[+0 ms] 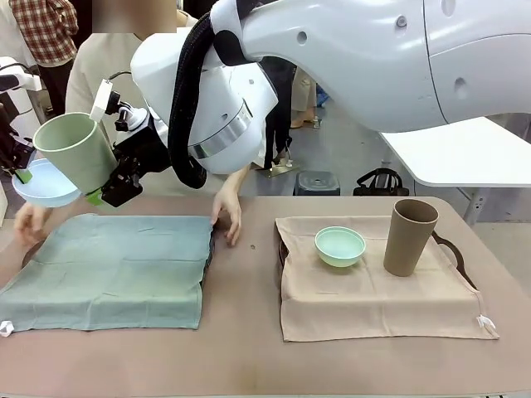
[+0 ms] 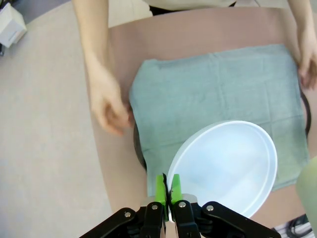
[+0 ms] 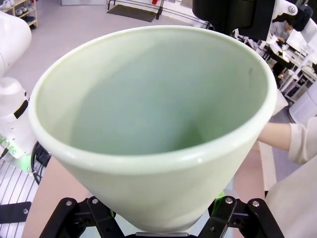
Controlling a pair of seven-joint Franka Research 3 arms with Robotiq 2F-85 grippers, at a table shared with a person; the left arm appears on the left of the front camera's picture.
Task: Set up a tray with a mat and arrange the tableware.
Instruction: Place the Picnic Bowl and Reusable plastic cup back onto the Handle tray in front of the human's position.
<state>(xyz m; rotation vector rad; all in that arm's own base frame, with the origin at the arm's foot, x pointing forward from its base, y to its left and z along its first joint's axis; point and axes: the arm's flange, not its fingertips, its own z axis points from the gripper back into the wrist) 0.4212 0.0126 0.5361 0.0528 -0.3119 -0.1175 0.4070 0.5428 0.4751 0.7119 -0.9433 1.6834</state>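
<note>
Front view: the right pincer [image 1: 106, 192] hung over the worktop's [image 1: 241, 332] left end, clamped on the empty light green tumbler [image 1: 75, 153]. Just beside it the pale blue bowl [image 1: 46, 184] hovered above the teal mat [image 1: 112, 269]. On the beige mat [image 1: 373, 294] sat an empty mint green bowl [image 1: 339, 246] and a brown tumbler [image 1: 409, 236].

Left wrist view: the left pincer [image 2: 168, 191] was pinched tight on the blue bowl's rim, bowl empty.

Right wrist view: tumbler interior was bare, pincer fingers [image 3: 99, 218] hugging its base.
</note>
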